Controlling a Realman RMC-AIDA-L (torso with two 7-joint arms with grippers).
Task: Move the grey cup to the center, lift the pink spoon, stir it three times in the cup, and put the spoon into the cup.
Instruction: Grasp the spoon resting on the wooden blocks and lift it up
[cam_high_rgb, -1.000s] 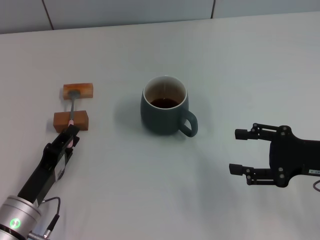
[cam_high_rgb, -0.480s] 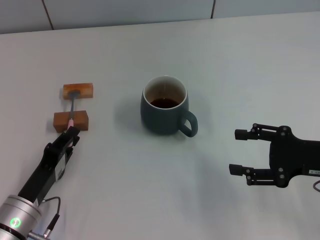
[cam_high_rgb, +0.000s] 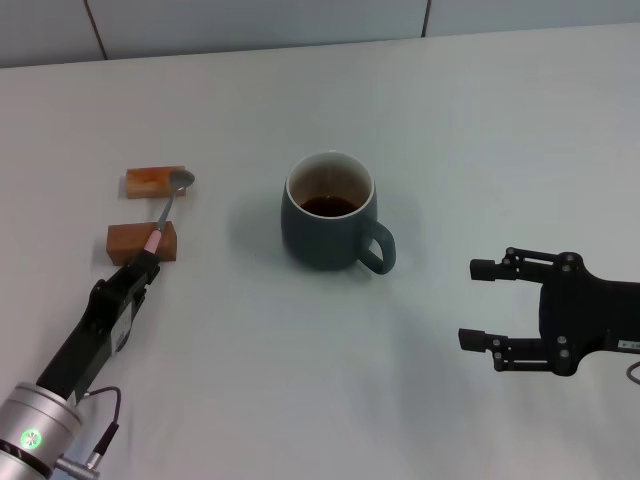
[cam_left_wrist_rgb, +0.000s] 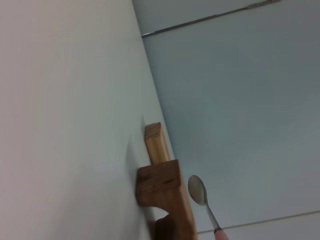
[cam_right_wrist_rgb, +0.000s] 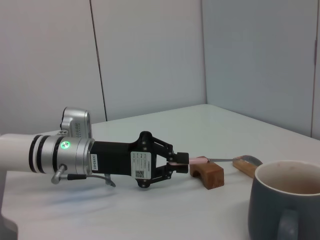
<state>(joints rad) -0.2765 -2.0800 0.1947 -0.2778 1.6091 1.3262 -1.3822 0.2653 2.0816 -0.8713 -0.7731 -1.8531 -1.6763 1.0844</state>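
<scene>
Gripping the pink spoon (cam_high_rgb: 165, 214) by its handle, the left gripper (cam_high_rgb: 146, 262) holds it clear of the two wooden blocks (cam_high_rgb: 142, 241), bowl hanging over the far block's right end. Middle of the white table (cam_high_rgb: 300, 380): the grey cup (cam_high_rgb: 330, 212), dark liquid inside, handle toward the right gripper (cam_high_rgb: 480, 302), which hovers with fingers spread, holding nothing.

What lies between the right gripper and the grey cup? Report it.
Nothing: in the head view only bare white tabletop separates the open right gripper from the grey cup, whose handle points toward that gripper. The left gripper holds the pink spoon on the cup's other side.
</scene>
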